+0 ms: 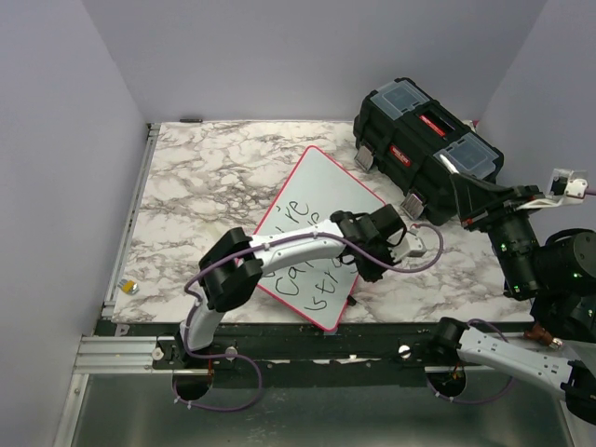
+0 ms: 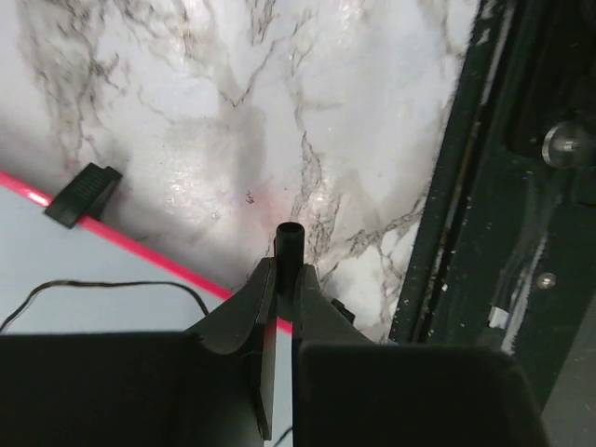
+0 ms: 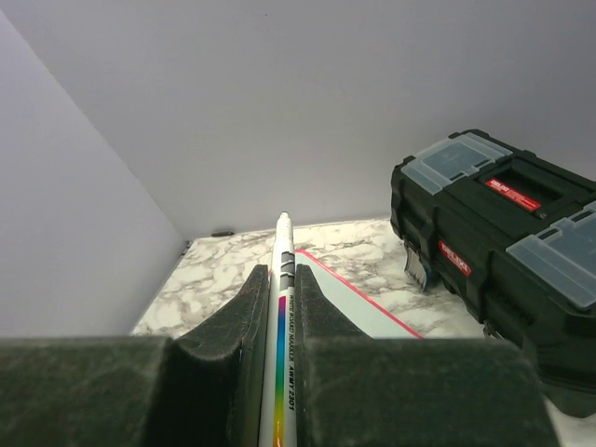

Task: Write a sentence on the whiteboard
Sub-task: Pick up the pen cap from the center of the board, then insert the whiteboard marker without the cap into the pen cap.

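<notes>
My left hand (image 2: 287, 276) is closed tight on a short black tube (image 2: 290, 240), whose open end sticks out past my fingertips. It hangs over the marble table (image 1: 205, 177), just off the right near edge of the whiteboard (image 1: 321, 191), close to the black rail at the near side of the table. The board's red rim runs under my fingers, and one of its black clips (image 2: 84, 194) sits on the rim to the left.

The whiteboard lies flat in the middle of the table, turned so one corner points away from me. The sentence (image 1: 296, 209) is on it in black handwriting. My left arm crosses the board and hides part of the words.

My right hand (image 3: 282, 279) is clamped on a white marker (image 3: 284, 244) with a rainbow stripe, its tip pointing up toward the far wall. It is raised at the right side. The black toolbox (image 1: 424, 140) stands at the far right of the table, just beyond the board's right corner.
</notes>
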Motion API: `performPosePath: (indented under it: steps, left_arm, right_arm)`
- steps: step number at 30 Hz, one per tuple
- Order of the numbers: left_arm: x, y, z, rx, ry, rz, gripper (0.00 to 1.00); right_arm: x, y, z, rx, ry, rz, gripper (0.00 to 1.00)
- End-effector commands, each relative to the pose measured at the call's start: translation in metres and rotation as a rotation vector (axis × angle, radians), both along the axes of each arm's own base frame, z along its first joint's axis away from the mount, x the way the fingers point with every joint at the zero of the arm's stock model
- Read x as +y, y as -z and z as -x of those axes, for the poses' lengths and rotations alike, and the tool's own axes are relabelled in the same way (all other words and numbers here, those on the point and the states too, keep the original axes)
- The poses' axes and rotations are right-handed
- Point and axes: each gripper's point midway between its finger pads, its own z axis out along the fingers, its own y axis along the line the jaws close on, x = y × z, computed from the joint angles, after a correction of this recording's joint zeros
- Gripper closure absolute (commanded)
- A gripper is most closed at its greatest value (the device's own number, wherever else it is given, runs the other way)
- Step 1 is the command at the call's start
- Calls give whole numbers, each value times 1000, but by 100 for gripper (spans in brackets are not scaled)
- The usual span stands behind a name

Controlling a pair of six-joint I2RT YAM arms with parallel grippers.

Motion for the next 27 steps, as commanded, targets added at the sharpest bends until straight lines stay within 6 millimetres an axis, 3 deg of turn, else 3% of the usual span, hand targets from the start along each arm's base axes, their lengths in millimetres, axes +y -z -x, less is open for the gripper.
performPosePath:
  steps: [1,8,18,27]
  left_arm:
    - [-5,-62,7,-45,68,149,100]
    - [19,-96,7,-116,71,186,100]
    - [94,-109,-5,-250,47,111,100]
    - [154,-153,-26,-360,-73,286,100]
  right_arm:
    - [1,-7,7,-2,-45,-15,99]
    - [5,-8,11,8,-80,-29,99]
    - [32,12,6,55,-148,0,99]
    - [64,31,4,108,-249,52,99]
